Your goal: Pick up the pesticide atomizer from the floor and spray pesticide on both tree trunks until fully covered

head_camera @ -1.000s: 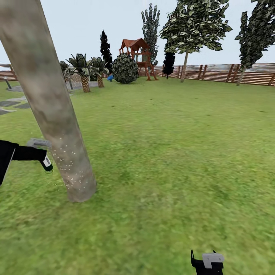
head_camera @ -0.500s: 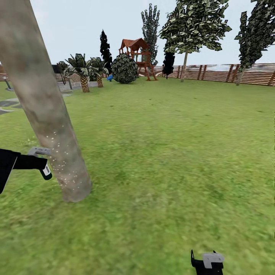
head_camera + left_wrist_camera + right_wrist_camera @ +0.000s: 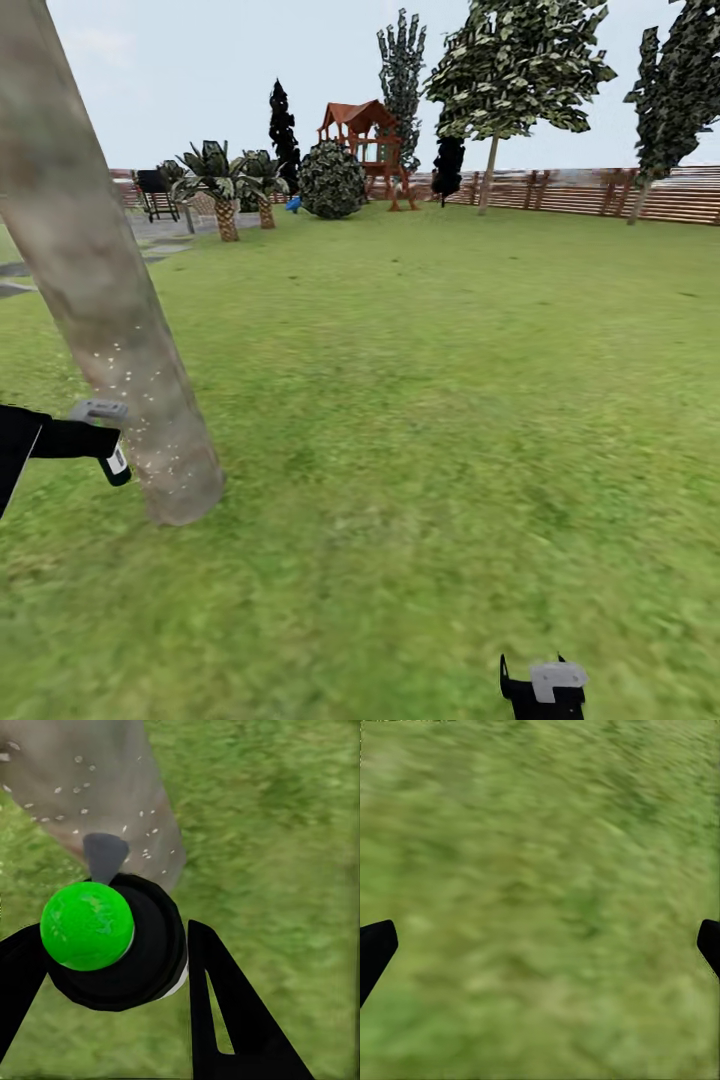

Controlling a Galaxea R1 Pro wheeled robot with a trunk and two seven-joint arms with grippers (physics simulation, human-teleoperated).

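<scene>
We see the pesticide atomizer as a black bottle with a bright green cap, its grey nozzle aimed at the tree trunk, a thick mottled grey-brown column flecked with pale specks low down. Our left gripper has its fingers clenched on the atomizer just beside the trunk. Our right gripper hangs released, fingers wide apart, above lawn stretching open to the far fence.

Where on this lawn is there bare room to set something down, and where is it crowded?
Open lawn runs from the tree trunk across to the wooden fence, and lies beneath the right gripper. It is crowded at the trunk's base, where the left gripper holds the pesticide atomizer, and among the far palms, bush and playhouse.
</scene>
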